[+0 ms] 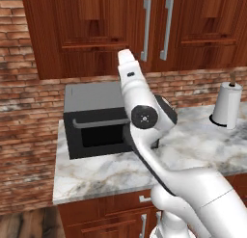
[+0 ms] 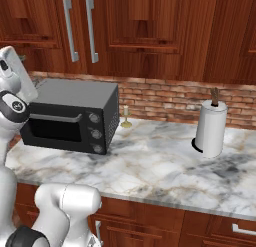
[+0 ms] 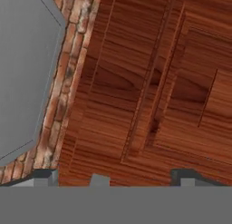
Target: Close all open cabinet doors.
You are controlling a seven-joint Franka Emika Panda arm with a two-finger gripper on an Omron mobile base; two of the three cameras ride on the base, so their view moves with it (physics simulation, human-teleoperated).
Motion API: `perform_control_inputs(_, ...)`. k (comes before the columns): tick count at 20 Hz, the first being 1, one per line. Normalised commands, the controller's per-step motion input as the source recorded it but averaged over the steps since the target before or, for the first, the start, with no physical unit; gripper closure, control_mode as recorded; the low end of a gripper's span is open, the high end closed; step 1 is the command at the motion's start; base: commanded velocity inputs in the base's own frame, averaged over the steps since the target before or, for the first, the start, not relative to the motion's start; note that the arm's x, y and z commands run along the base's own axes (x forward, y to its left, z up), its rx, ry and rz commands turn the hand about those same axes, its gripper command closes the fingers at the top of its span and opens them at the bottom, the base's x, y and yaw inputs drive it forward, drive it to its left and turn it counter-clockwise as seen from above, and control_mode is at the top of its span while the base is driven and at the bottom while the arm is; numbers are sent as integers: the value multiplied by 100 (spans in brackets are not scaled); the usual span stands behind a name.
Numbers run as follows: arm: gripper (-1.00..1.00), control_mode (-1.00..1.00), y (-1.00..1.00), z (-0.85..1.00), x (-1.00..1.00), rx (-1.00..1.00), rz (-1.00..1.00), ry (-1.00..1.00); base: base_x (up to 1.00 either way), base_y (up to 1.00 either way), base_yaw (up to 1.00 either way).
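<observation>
With my pincer spread wide and empty against the cabinet doors above the microwave on the worktop, I judge them stiff, hinged and best pushed flat near their bar handles.

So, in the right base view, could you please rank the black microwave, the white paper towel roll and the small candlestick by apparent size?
1. Black microwave, by far the largest.
2. White paper towel roll.
3. Small candlestick, the smallest; it stands farther back by the brick wall, which shrinks it a little more.
</observation>
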Motion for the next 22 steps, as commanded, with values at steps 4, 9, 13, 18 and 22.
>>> perform_control_inputs(4,-100,-100,-45,-2,-91,38,-25,-5,0,0,0)
perform_control_inputs(9,-100,-100,-44,-1,-83,48,-30,-3,0,0,0)
perform_control_inputs(13,-100,-100,-53,-6,-88,53,-23,-7,0,0,0)
perform_control_inputs(18,-100,-100,-72,-2,-100,62,-10,-12,0,0,0)
perform_control_inputs(22,-100,-100,-100,-5,-74,64,0,-7,0,0,0)
